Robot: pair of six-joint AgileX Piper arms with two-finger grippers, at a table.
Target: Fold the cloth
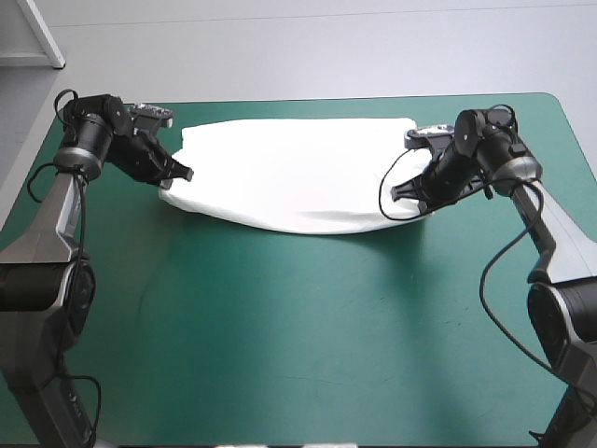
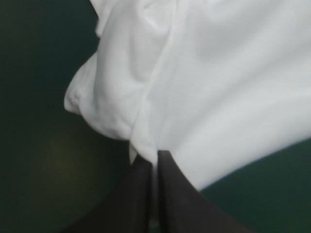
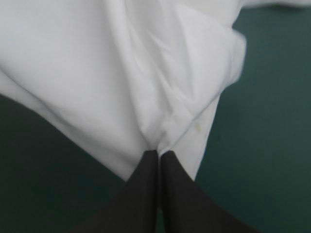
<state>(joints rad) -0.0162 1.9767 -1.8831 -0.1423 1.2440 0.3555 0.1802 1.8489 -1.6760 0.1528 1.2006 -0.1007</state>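
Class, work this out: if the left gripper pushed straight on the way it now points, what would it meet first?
The T-shirt: the left gripper is shut on its edge, more cloth ahead.

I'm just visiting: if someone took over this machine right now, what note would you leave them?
Left gripper: shut on the T-shirt, at its left end.
Right gripper: shut on its right end.
T-shirt: a wide band across the far half of the teal-green table.
Done: both ends gripped.
Left: probably carry the held edge over to fold, then release.
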